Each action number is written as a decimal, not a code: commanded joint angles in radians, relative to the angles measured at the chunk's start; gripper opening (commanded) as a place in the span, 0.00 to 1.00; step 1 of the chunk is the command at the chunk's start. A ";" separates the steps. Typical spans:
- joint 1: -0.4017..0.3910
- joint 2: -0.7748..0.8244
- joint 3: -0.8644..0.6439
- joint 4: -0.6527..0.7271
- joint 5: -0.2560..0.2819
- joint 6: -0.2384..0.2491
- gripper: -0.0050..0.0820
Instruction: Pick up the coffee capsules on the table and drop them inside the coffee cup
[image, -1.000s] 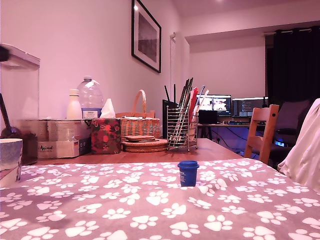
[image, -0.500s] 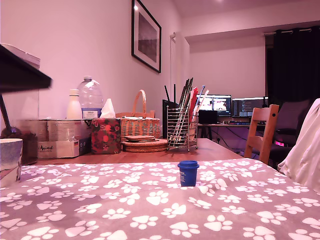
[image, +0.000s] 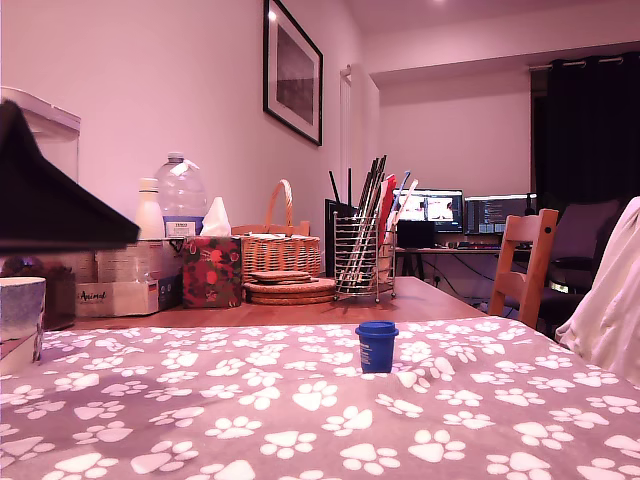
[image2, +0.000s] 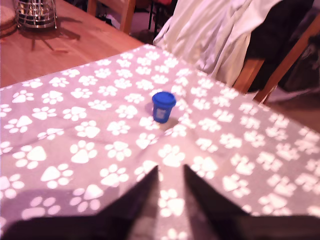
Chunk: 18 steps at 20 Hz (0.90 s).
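Pincer (image2: 171, 172) fingers are seen as two dark wedges in the wrist view, parted by a clear gap through which the paw-print tablecloth (image2: 90, 150) shows; nothing is held between them. In the exterior view the arm (image: 45, 195) is caught only as a large dark blurred shape at that view's left edge, well apart from the pod.

The approach is judged to be the step in hand: no grasp has been made and nothing has yet been dropped in the cup. The coffee capsule (image2: 163, 106) is seen standing upright on the cloth, rim up, ahead of the open fingertips and roughly in line with the gap. For the next move, the fingers would need to be carried forward and lowered until the pod sits between them, then closed on its body below the rim. After that a lift and a carry across to the coffee cup (image: 20, 305) would be called for; the cup is seen only partly, at the exterior view's left edge.

The capsule (image: 376, 347) is small and deep blue, with a tapered body under a wider flat rim and a faint pale marking on its side. It stands alone, with nothing touching it.
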 joint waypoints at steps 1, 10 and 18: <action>-0.011 0.025 -0.018 0.027 0.001 0.027 0.75; -0.013 0.098 -0.018 0.101 0.000 0.064 0.75; -0.013 0.235 -0.018 0.285 0.000 0.075 0.75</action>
